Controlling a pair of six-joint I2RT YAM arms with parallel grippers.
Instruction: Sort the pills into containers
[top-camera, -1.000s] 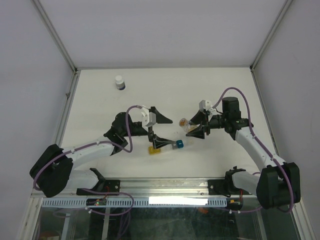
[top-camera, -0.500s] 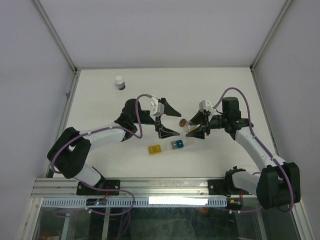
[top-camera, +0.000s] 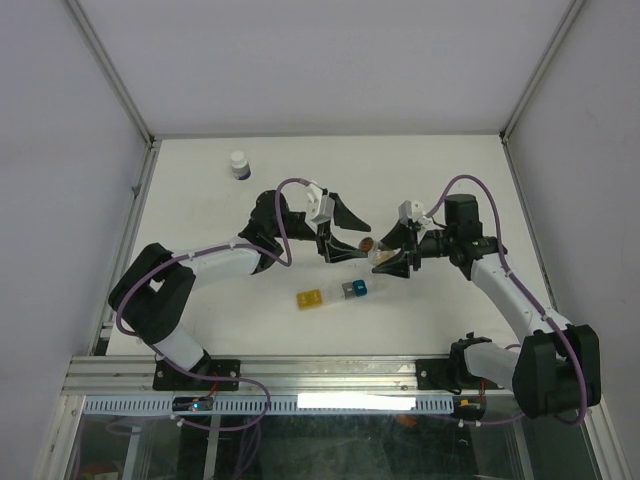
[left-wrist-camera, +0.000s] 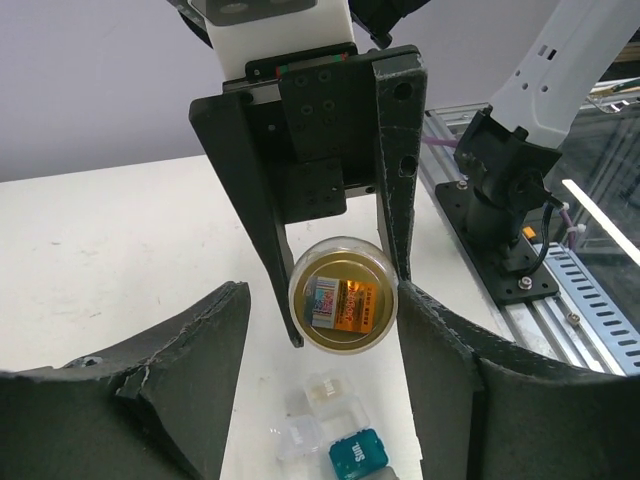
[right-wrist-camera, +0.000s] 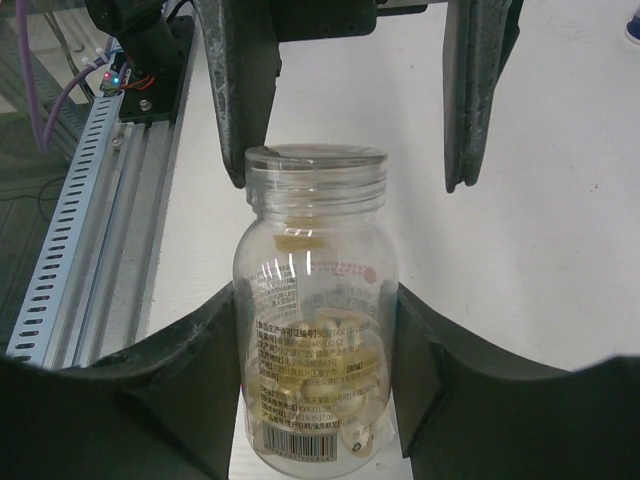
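My right gripper (right-wrist-camera: 318, 300) is shut on a clear vial (right-wrist-camera: 315, 330) and holds it on its side above the table. Pale amber pills (right-wrist-camera: 335, 385) lie in the vial's lower half. Its gold-topped cap (left-wrist-camera: 343, 305) points at my left gripper (left-wrist-camera: 325, 300). That gripper's jaws straddle the cap and are still open, with a gap showing on one side. In the top view the left gripper (top-camera: 357, 243) and right gripper (top-camera: 386, 252) face each other across the vial (top-camera: 377, 250). The containers (top-camera: 335, 293) lie in a strip on the table below, with a yellow cube (top-camera: 309, 298), a blue cube (top-camera: 356, 289) and clear cubes (left-wrist-camera: 322, 395).
A small dark bottle with a white cap (top-camera: 239, 164) stands at the back left of the white table (top-camera: 450, 190). Metal frame rails (top-camera: 140, 200) run along the table's sides, and a slotted rail (right-wrist-camera: 75, 230) lies along the near edge by the arm bases.
My left arm has swung up and right, away from the pillbox strip to the vial's cap. Its jaws have narrowed around the cap. The right arm and the vial have not moved.
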